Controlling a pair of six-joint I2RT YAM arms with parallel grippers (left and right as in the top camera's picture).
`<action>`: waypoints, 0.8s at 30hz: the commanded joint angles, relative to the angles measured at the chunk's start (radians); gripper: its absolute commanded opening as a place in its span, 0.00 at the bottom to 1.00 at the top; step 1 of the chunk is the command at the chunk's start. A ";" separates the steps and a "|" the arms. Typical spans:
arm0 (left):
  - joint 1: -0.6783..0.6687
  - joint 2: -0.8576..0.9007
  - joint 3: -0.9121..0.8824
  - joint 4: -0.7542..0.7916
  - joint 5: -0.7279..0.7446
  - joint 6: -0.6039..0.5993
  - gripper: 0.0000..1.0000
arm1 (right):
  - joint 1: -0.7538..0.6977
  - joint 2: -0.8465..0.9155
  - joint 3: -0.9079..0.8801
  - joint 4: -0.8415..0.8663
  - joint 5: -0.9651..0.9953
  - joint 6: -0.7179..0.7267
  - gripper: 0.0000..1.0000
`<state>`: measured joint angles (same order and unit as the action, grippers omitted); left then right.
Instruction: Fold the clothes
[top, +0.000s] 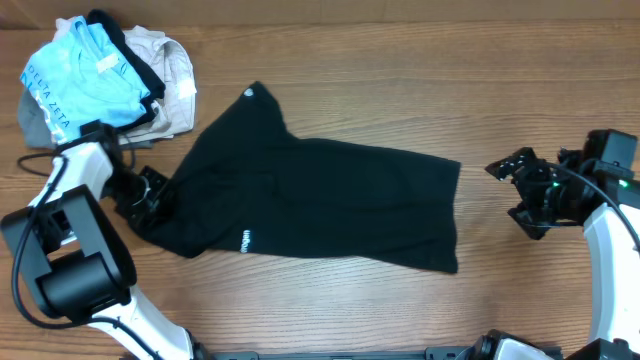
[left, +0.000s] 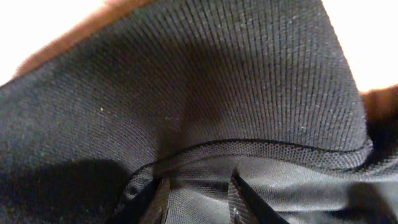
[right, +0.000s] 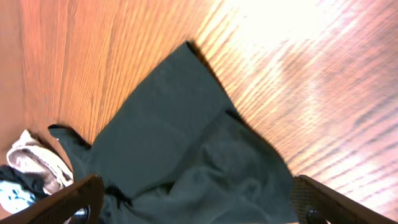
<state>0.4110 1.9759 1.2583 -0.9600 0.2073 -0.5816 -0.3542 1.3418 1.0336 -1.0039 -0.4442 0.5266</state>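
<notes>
1. Overhead: large black soft-fabric T-shirt (top: 320, 200) lies rumpled mid wood-grain brown desk (top: 420, 70), left fingers (top: 150, 195) on its left edge, right fingers (top: 512, 192) just beside its right edge, heap of pale garments (top: 110, 80) in desk corner
2. Left wrist: left fingers part-closed, letting go of T-shirt cloth; likely the spreading step
3. Right wrist: right fingers wide apart, empty; next move needs a hem grab

White capital lettering (top: 47, 98) is running along the edge of the blue shirt (top: 85, 70), in the pile at ten o'clock on the table (top: 400, 60). Its last word is reading as "ZETA". The word before it is looking like "DELTA" or a second "ZETA", too small to settle. A tiny white logo (top: 245, 240) is showing at the black shirt's (top: 340, 200) seven o'clock edge, and a small white tag (top: 248, 93) at its eleven o'clock corner. The logo can be read only in part, the tag not at all.
</notes>
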 joint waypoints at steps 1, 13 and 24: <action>0.034 -0.025 -0.039 0.006 -0.148 0.003 0.38 | 0.049 -0.001 -0.002 0.021 -0.034 -0.003 1.00; 0.026 -0.362 -0.038 -0.073 -0.155 0.006 0.71 | 0.253 -0.001 -0.002 0.090 -0.055 0.006 1.00; -0.162 -0.418 -0.038 -0.173 0.005 0.146 0.70 | 0.355 0.055 -0.002 0.066 -0.045 0.100 0.94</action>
<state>0.3325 1.5681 1.2232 -1.1213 0.1562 -0.4911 -0.0334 1.3647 1.0336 -0.9356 -0.4923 0.5709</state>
